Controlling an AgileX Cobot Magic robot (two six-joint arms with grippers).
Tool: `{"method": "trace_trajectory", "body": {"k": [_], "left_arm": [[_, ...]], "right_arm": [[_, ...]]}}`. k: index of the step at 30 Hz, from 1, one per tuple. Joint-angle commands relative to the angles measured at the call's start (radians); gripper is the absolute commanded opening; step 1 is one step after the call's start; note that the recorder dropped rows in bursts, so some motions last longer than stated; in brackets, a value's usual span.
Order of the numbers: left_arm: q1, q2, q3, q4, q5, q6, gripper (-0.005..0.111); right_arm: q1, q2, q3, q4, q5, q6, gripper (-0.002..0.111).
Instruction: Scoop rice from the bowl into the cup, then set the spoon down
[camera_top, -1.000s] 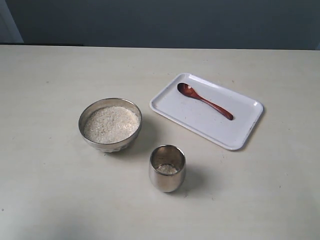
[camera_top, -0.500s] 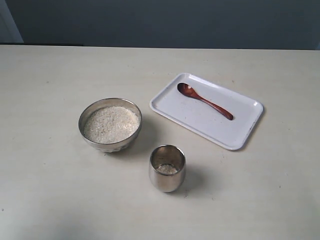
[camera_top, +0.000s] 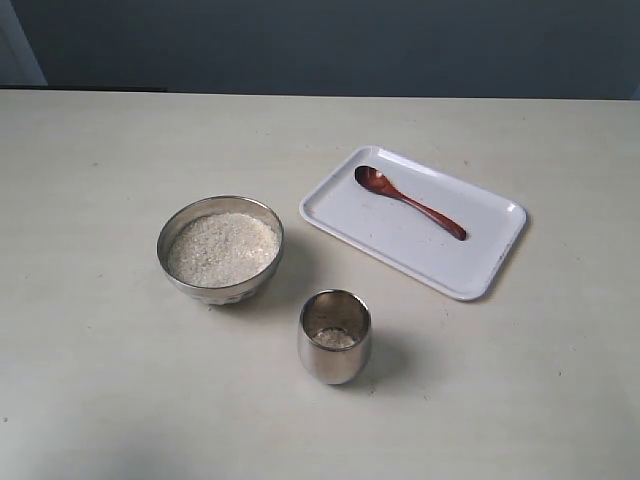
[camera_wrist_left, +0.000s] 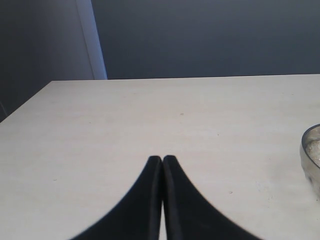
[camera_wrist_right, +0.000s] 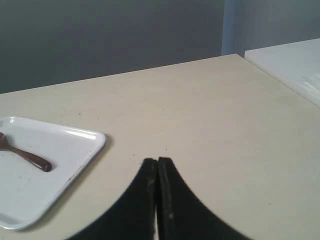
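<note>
A shiny metal bowl (camera_top: 220, 285) at centre left of the exterior view is filled with off-white rice (camera_top: 222, 248). In front of it and to the right stands the steel cup (camera_top: 334, 355), holding a little rice (camera_top: 335, 338). The dark reddish-brown spoon (camera_top: 410, 202) lies in a white tray (camera_top: 350, 220), scoop toward the back left. Neither arm appears in the exterior view. My left gripper (camera_wrist_left: 162, 159) is shut and empty above bare table, with the bowl's rim (camera_wrist_left: 311, 150) at the frame's edge. My right gripper (camera_wrist_right: 157, 161) is shut and empty beside the tray (camera_wrist_right: 75, 150), where the spoon's handle (camera_wrist_right: 27, 156) shows.
The beige table (camera_top: 120, 380) runs back to a dark wall. A second white surface (camera_wrist_right: 295, 65) stands past the table's corner in the right wrist view. A pale vertical strip (camera_wrist_left: 92, 40) rises behind the table's far edge in the left wrist view.
</note>
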Motion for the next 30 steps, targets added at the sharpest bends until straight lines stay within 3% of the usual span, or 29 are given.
{"method": "trace_trajectory", "body": {"k": [1, 30], "left_arm": [[0.001, -0.004, -0.002, 0.004, -0.014, -0.005, 0.001], [0.001, -0.004, -0.002, 0.004, -0.014, -0.005, 0.001]], "right_arm": [[0.005, -0.005, 0.001, 0.000, -0.003, 0.002, -0.001], [0.005, -0.005, 0.001, 0.023, -0.002, 0.002, -0.001]]}}
